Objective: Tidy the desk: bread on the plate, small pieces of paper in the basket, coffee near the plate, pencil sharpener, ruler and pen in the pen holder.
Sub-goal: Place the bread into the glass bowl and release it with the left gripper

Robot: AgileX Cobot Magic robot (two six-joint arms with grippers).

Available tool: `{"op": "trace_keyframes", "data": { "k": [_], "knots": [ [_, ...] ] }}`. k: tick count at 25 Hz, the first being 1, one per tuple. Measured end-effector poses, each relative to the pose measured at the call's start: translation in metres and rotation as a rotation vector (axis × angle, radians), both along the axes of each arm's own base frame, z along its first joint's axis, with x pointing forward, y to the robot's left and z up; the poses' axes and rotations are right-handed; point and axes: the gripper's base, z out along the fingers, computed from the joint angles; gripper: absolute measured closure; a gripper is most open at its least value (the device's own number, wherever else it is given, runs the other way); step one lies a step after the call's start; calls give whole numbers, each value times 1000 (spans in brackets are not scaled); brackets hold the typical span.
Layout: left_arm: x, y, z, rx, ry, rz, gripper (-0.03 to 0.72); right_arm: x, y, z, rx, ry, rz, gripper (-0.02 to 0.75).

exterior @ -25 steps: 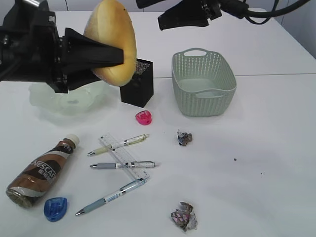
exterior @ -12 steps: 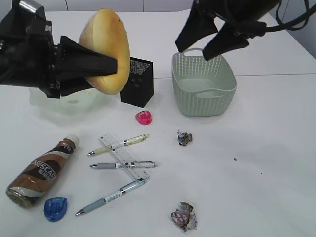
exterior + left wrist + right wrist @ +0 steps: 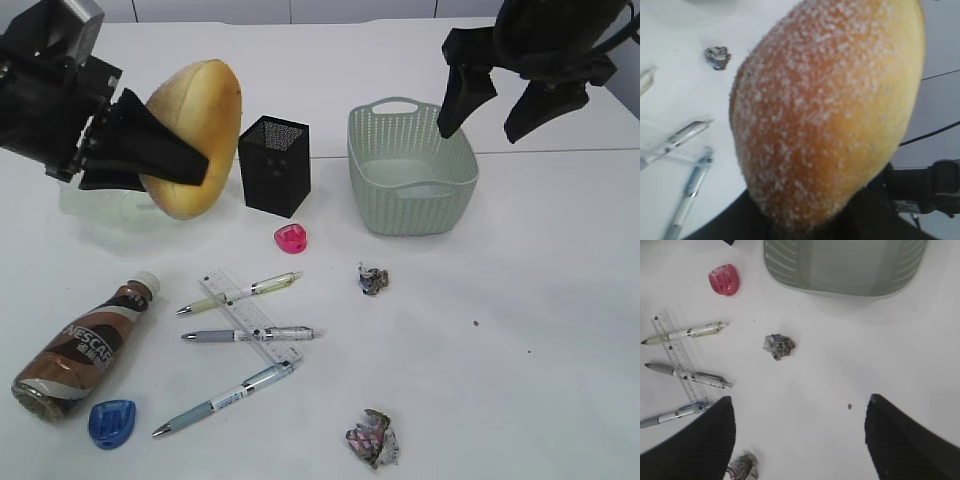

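Left jaws (image 3: 185, 160): clamped on the oval golden-orange bun with a sugar-speckled crust (image 3: 192, 138), held on edge in the air; the left wrist view is filled by its sugared face (image 3: 825, 110).
Bun position: above the near-right part of the translucent pale green plate with a ruffled rim (image 3: 100, 212), just left of the black square mesh pen holder (image 3: 274, 165); not resting on the plate.
Right jaws (image 3: 503, 105): spread wide, holding nothing, hanging over the far right side of the pale green perforated oval basket (image 3: 411, 170); both dark fingers (image 3: 695, 445) frame the bottom corners of the right wrist view.
Bench (image 3: 540, 300): large plain white top with a thin seam line.
Coffee: brown Nescafe bottle with a white cap (image 3: 85, 345), lying on its side at the near left, apart from the plate.
Sharpeners: a pink one (image 3: 291, 238) just in front of the pen holder; a blue one (image 3: 111, 422) beside the bottle's base.
Ruler: short clear plastic ruler with black markings (image 3: 250, 316), lying diagonally; two pens (image 3: 240, 293) (image 3: 250, 334) cross it, and a third, blue pen (image 3: 225, 400) lies at its near end.
Paper: one small crumpled piece (image 3: 373, 278) in front of the basket, a larger one (image 3: 372, 437) at the near edge; both on the bench.
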Motion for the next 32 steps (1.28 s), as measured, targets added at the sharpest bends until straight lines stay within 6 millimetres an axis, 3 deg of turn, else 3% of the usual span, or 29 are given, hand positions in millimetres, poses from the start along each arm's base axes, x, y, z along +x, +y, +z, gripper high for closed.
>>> {"op": "trace_keyframes", "data": {
  "k": [11,15,18,23,32],
  "knots": [
    [17,41,21,581,53,179,486,1,-5,-1,-47,1,-43,150],
    [29,55,41,717,24,313,486,2,-10,-2,-100,-5,-67,150],
    [42,60,46,773,1,375,486,2,-13,-2,-127,-9,-79,150],
    [76,58,29,782,-32,415,486,2,-13,-2,-130,-9,-82,150],
    [143,49,-31,751,-125,470,485,2,-13,-2,-130,-9,-83,151]
  ]
}}
